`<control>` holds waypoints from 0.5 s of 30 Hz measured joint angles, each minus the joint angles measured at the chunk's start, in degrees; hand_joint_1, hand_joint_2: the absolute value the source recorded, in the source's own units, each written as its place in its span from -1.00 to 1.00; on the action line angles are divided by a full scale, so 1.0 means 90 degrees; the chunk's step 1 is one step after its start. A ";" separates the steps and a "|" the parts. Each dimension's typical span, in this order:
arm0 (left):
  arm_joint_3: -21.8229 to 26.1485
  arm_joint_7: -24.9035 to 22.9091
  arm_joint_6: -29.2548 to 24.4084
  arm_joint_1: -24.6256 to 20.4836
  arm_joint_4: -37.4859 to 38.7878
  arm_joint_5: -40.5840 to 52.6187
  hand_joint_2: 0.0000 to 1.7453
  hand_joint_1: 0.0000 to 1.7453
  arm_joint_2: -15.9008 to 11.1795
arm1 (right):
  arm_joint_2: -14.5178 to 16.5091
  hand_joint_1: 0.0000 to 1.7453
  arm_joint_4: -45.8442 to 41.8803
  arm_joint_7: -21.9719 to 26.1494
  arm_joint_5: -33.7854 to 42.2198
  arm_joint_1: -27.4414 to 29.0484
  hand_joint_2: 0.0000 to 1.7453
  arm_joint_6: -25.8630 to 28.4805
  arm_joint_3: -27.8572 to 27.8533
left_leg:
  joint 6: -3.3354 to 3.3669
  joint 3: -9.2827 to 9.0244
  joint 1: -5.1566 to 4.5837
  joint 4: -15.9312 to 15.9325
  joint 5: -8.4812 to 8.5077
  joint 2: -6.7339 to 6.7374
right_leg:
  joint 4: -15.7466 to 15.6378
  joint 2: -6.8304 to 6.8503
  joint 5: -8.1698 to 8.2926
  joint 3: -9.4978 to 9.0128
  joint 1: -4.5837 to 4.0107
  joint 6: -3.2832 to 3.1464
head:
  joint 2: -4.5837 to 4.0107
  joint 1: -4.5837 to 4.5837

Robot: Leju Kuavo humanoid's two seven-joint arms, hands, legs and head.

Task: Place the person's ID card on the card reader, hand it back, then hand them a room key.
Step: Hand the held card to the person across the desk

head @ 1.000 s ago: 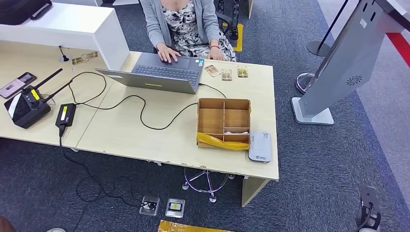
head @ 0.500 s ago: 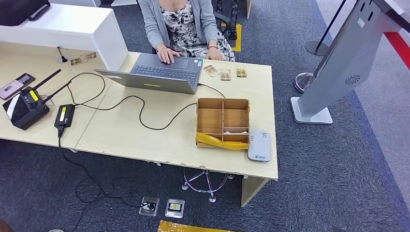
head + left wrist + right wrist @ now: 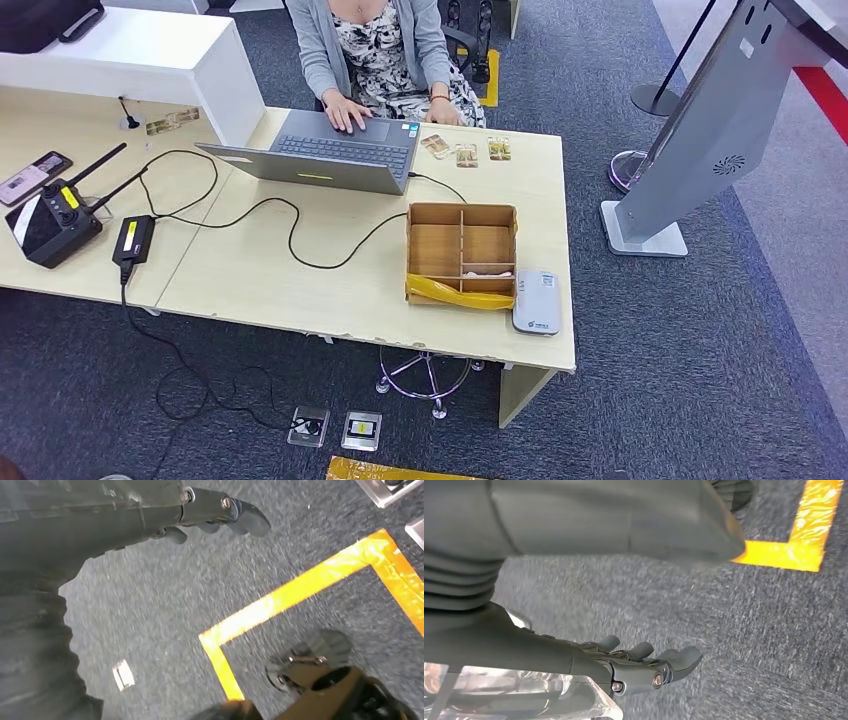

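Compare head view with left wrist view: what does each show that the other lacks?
Head view alone: the desk, card reader, wooden box, laptop, three cards and the seated person. Left wrist view alone: the left hand, holding nothing, over carpet. Both: grey carpet and orange floor tape.

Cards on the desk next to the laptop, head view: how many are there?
3, in a row on the desk's far edge, right of the laptop: left card, middle card, right card. More may be hidden in the wooden box.
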State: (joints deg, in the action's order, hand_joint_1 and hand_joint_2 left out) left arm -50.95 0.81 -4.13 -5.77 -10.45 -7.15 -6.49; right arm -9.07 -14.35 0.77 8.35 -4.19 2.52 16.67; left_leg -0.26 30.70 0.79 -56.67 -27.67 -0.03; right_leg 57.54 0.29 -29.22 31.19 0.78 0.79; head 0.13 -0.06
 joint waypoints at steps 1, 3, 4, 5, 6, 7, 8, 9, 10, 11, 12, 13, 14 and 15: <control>0.0000 0.0000 -0.0032 0.0000 0.0000 -0.0350 0.50 -1.00 0.0000 | 0.0010 -1.00 0.0002 0.0011 0.0083 0.0001 -1.00 0.0017 0.0001 | 0.0000 0.0000 0.0000 0.0000 0.0000 0.0000 | 0.0000 0.0000 0.0000 0.0000 0.0000 0.0000 | 0.0000 0.0000; 0.0000 0.0000 -0.0085 0.0001 0.0000 -0.1429 -0.50 -1.00 -0.0002 | 0.0030 -1.00 0.0007 0.0027 0.0219 0.0003 -1.00 0.0055 0.0001 | 0.0000 0.0000 0.0000 0.0000 0.0000 0.0000 | 0.0000 0.0001 0.0000 0.0001 0.0000 0.0000 | 0.0000 -0.0001; 0.0000 0.0000 -0.0114 0.0002 0.0000 -0.1899 -1.00 -1.00 -0.0003 | 0.0039 -1.00 0.0009 0.0034 0.0282 0.0003 -1.00 0.0076 0.0001 | 0.0000 0.0000 0.0000 0.0000 0.0000 0.0000 | 0.0000 0.0001 0.0000 0.0001 0.0000 0.0000 | 0.0000 -0.0001; 0.0000 0.0000 -0.0148 0.0003 0.0000 -0.2252 -1.00 -1.00 -0.0004 | 0.0046 -1.00 0.0010 0.0040 0.0355 0.0004 -1.00 0.0098 0.0001 | 0.0000 0.0001 0.0000 0.0000 0.0000 0.0000 | 0.0000 0.0001 0.0000 0.0001 0.0000 0.0000 | 0.0000 -0.0001; 0.0000 0.0000 -0.0182 0.0003 0.0000 -0.2512 -1.00 -1.00 -0.0005 | 0.0052 -1.00 0.0010 0.0047 0.0438 0.0004 -1.00 0.0120 0.0001 | 0.0000 0.0001 0.0000 0.0000 0.0000 0.0000 | 0.0000 0.0002 0.0000 0.0001 -0.0001 0.0000 | 0.0000 -0.0001; 0.0000 0.0000 -0.0219 0.0003 0.0000 -0.2742 -1.00 -1.00 -0.0005 | 0.0055 -1.00 0.0011 0.0053 0.0524 0.0004 -1.00 0.0143 0.0001 | 0.0000 0.0000 0.0001 0.0000 0.0000 0.0000 | 0.0000 0.0001 0.0000 0.0001 -0.0001 0.0000 | 0.0000 -0.0001; 0.0000 0.0000 -0.0258 0.0003 0.0000 -0.2974 -1.00 -1.00 -0.0005 | 0.0058 -1.00 0.0012 0.0061 0.0614 0.0004 -1.00 0.0167 0.0001 | 0.0000 0.0000 0.0001 0.0000 0.0000 0.0000 | 0.0000 0.0001 0.0000 0.0001 -0.0001 0.0000 | 0.0000 -0.0001; 0.0000 0.0000 -0.0294 0.0002 0.0000 -0.3217 -1.00 -1.00 -0.0004 | 0.0060 -1.00 0.0014 0.0070 0.0713 0.0005 -1.00 0.0192 0.0002 | 0.0000 0.0000 0.0001 0.0000 0.0000 0.0000 | 0.0000 0.0001 0.0000 0.0001 -0.0001 0.0000 | 0.0000 0.0000; 0.0000 0.0001 -0.0334 0.0003 0.0000 -0.3472 -1.00 -1.00 -0.0002 | 0.0062 -1.00 0.0019 0.0080 0.0811 0.0005 -1.00 0.0217 0.0002 | 0.0000 0.0000 0.0001 0.0000 0.0000 0.0000 | 0.0000 0.0000 0.0000 0.0001 -0.0001 0.0000 | 0.0000 0.0000; -0.0001 0.0002 -0.0372 0.0003 0.0000 -0.3725 -1.00 -1.00 0.0000 | 0.0065 -1.00 0.0025 0.0093 0.0909 0.0006 -1.00 0.0241 0.0003 | 0.0000 0.0000 0.0001 0.0000 0.0000 0.0000 | 0.0000 0.0001 0.0000 0.0001 -0.0001 0.0000 | 0.0000 0.0001; -0.0001 0.0008 -0.0413 0.0003 0.0000 -0.3974 -1.00 -1.00 0.0002 | 0.0069 -1.00 0.0031 0.0108 0.1009 0.0006 -1.00 0.0263 0.0003 | 0.0000 0.0000 0.0000 0.0000 0.0000 0.0000 | 0.0000 0.0001 0.0000 0.0001 -0.0001 0.0000 | 0.0000 0.0001; -0.0002 0.0018 -0.0457 0.0003 0.0000 -0.4221 -1.00 -1.00 0.0002 | 0.0075 -1.00 0.0036 0.0124 0.1106 0.0006 -1.00 0.0285 0.0004 | 0.0000 0.0000 0.0000 0.0000 0.0000 0.0000 | 0.0000 0.0001 0.0000 0.0000 0.0000 0.0000 | 0.0000 0.0000; -0.0002 0.0033 -0.0503 0.0003 0.0000 -0.4473 -0.50 -1.00 0.0002 | 0.0083 -1.00 0.0039 0.0141 0.1210 0.0006 -1.00 0.0309 0.0004 | 0.0000 0.0000 0.0000 0.0000 0.0000 0.0000 | 0.0000 0.0001 0.0000 0.0000 0.0000 0.0000 | 0.0000 0.0000; -0.0002 0.0051 -0.0550 0.0002 0.0000 -0.4731 0.00 -1.00 0.0001 | 0.0092 -1.00 0.0041 0.0157 0.1314 0.0006 -1.00 0.0332 0.0005 | 0.0000 0.0000 0.0000 0.0000 0.0000 0.0000 | 0.0000 0.0001 0.0000 0.0000 0.0000 0.0000 | 0.0000 -0.0001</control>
State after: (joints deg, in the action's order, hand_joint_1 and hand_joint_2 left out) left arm -50.97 1.27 -9.08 -5.74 -10.45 -49.73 -6.48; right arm -8.25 -13.98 2.18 20.18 -4.13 5.51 16.71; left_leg -0.26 30.70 0.79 -56.67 -27.67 -0.03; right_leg 57.54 0.30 -29.21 31.19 0.78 0.79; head 0.13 -0.07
